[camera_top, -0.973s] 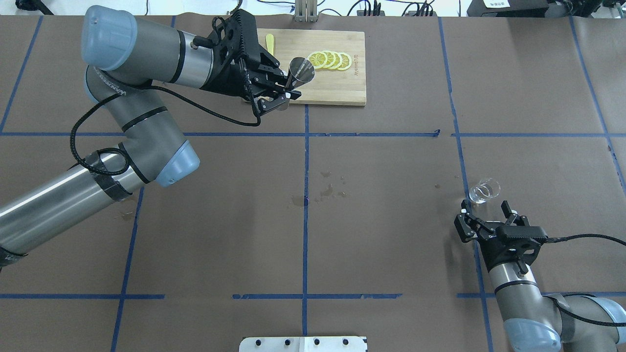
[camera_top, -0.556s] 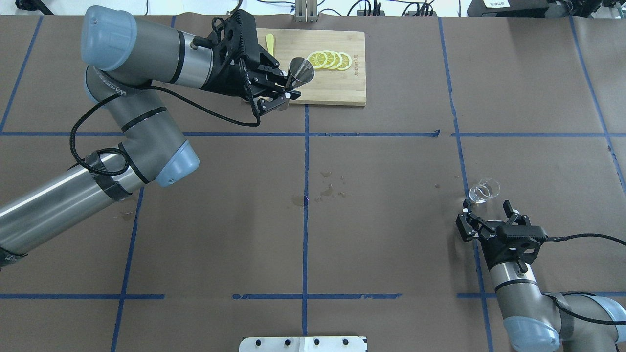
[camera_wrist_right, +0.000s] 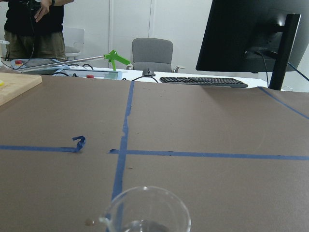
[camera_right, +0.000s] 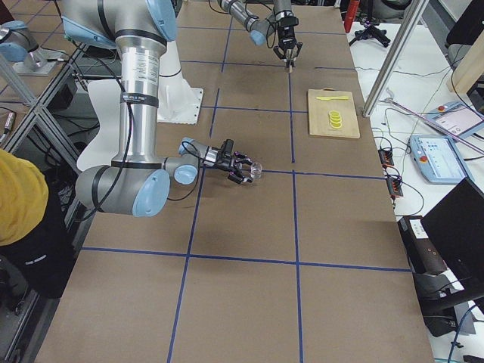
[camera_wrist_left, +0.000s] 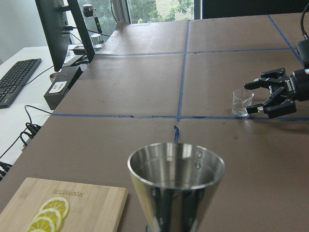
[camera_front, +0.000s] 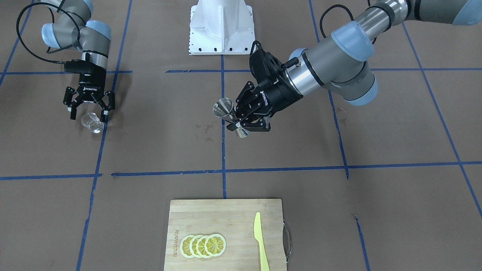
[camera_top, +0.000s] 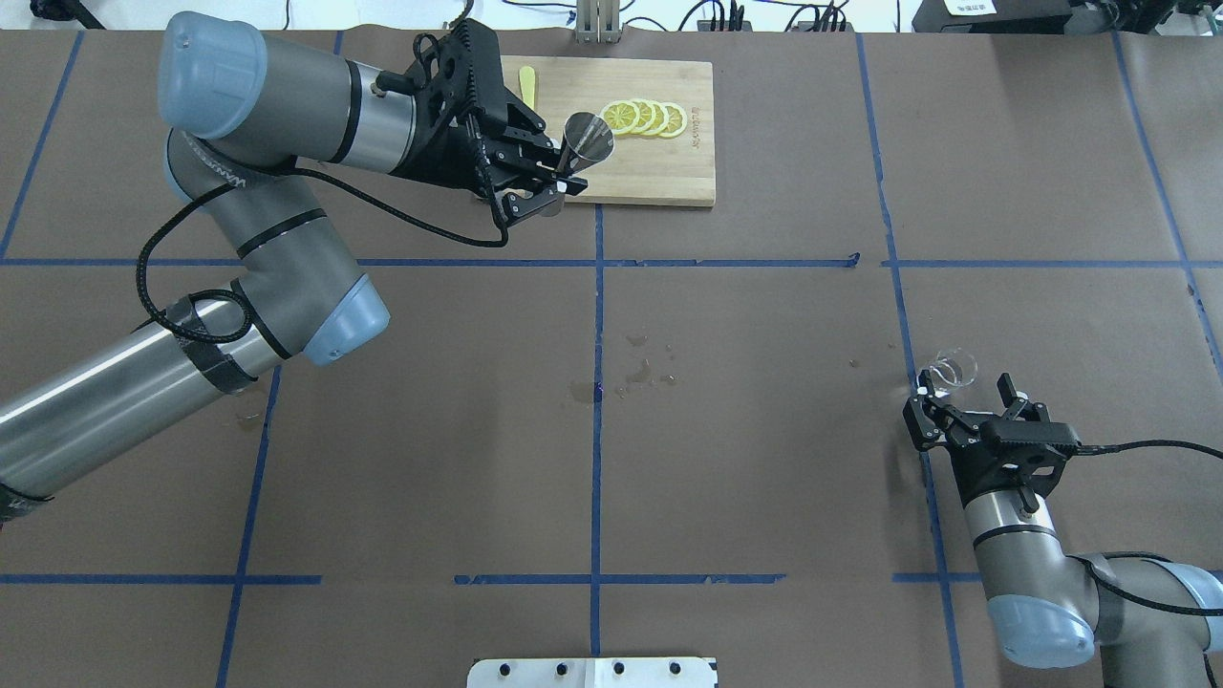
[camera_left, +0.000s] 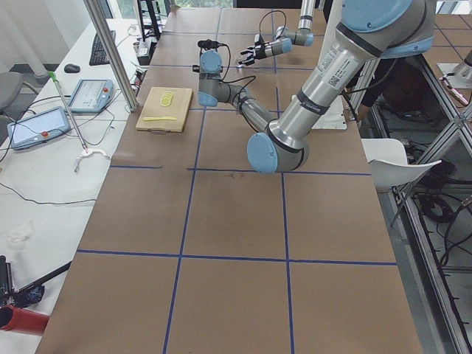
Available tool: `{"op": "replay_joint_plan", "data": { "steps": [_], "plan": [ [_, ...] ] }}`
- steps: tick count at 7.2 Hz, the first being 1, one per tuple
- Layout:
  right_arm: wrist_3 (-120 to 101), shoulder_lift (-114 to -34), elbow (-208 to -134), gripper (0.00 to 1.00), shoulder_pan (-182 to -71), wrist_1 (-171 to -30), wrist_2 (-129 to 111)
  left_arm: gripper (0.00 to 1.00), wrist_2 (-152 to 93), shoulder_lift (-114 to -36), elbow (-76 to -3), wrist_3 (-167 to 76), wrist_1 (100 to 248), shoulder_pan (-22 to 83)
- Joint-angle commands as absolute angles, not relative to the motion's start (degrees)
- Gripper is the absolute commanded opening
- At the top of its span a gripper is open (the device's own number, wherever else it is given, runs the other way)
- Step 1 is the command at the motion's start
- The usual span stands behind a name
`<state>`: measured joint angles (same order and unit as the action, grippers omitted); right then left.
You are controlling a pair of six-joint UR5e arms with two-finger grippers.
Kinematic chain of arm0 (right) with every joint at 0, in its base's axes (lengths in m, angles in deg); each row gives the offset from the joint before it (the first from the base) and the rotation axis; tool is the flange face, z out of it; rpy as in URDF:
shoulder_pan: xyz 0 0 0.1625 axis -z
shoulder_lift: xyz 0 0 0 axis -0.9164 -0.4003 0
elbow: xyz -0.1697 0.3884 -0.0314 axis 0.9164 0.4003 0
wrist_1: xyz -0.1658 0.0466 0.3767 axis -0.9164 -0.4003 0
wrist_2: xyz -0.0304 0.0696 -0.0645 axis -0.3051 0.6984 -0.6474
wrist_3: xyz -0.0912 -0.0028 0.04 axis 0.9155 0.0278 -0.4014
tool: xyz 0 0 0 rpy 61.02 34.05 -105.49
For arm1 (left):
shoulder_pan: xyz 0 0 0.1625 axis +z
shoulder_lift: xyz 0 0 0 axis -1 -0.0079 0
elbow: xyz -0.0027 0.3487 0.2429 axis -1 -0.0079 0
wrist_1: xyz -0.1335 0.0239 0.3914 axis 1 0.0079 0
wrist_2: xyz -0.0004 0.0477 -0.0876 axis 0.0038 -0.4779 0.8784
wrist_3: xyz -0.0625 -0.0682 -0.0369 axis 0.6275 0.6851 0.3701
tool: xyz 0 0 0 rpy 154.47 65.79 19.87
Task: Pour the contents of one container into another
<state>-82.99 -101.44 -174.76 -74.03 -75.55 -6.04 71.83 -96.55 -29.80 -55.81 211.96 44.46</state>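
The shiny steel jigger (camera_top: 585,141) hangs tilted above the table near the cutting board's front edge, with my left gripper (camera_top: 557,183) shut on its narrow waist. The front-facing view shows the jigger (camera_front: 225,108) in the left gripper (camera_front: 235,122); its open cone (camera_wrist_left: 176,181) fills the left wrist view. The small clear glass cup (camera_top: 954,371) stands on the table at the right, with a little liquid in its bottom. My right gripper (camera_top: 963,390) is open, one fingertip on each side of the cup (camera_front: 92,122), not closed on it. The cup's rim (camera_wrist_right: 145,212) is close in the right wrist view.
A wooden cutting board (camera_top: 659,177) lies at the far middle with lemon slices (camera_top: 648,118) and a yellow knife (camera_top: 526,84) on it. Wet spots (camera_top: 640,371) mark the brown paper at the table's middle. The robot's white base (camera_front: 221,26) is at the near edge.
My right gripper has moved forward to the glass cup, so its open fingers now flank it. The left gripper and jigger have hardly moved.
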Motion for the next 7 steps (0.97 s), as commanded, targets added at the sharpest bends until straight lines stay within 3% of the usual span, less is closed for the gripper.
{"op": "replay_joint_plan", "data": {
  "steps": [1, 4, 6, 7],
  "plan": [
    [-82.7, -100.3, -174.0, 1.0, -75.1, -75.5, -5.9, 0.0, 71.8, -96.5, -29.8, -55.8, 212.0, 44.5],
    [-82.5, -99.0, -172.9, 1.0, -75.3, -75.6, -5.8, 0.0, 71.8, -96.5, -29.8, -55.8, 212.0, 44.5],
    [-82.7, -97.9, -172.5, 0.66, -75.3, -75.6, -5.8, 0.0, 71.8, -96.1, -29.8, -55.8, 212.2, 44.5],
    [-82.9, -96.9, -171.1, 0.66, -75.3, -75.6, -5.8, 0.0, 71.8, -96.1, -29.8, -55.8, 212.3, 44.5]
  ]
}}
